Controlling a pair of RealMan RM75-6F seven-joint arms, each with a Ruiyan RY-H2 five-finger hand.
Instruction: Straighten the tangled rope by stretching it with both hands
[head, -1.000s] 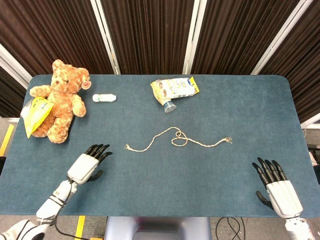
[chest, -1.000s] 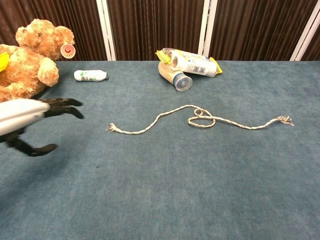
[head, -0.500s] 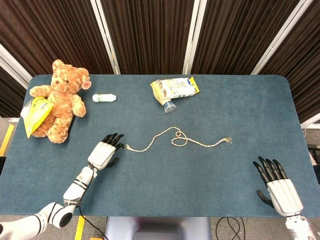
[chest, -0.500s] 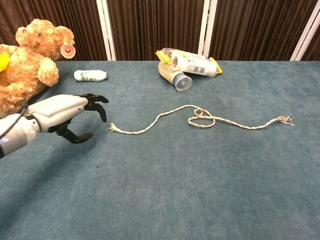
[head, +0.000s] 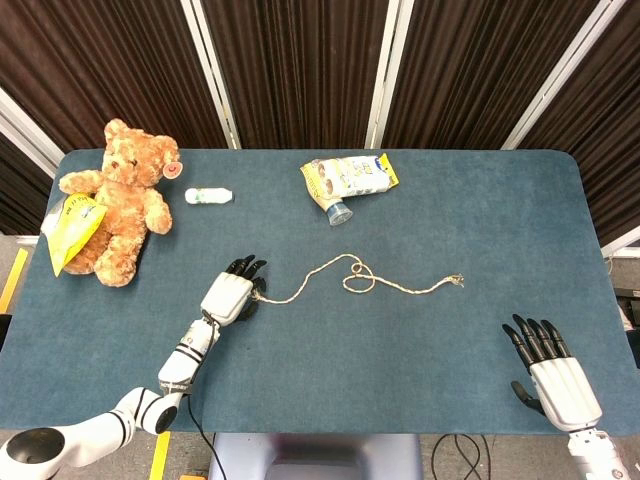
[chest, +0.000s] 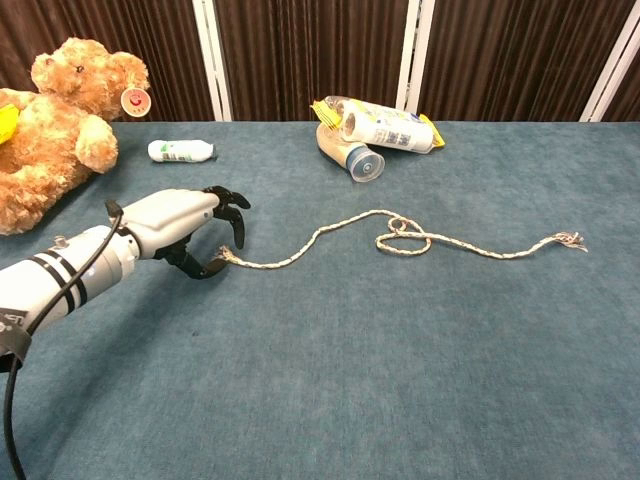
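Fingers apart on my left robot hand (chest: 190, 225), tips right at the rope's (chest: 400, 235) frayed left end, not pinching yet. Rope's mid-bench, knot in the middle. Right robot hand (head: 553, 373) sits open, well away. Next I'd guess: pinch, then bring the right over.

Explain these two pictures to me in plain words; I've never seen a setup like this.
This is a two-armed robot with humanlike hands, steered remotely by a person. One picture looks down from its head, the other looks forward from its chest.

On the blue table lie a knotted rope, a teddy bear, a yellow packet, a small white bottle and a pouch with a jar.

The left hand is at the rope's near end, fingers curled around it; whether it grips yet is unclear. The right hand rests open, far from the rope.
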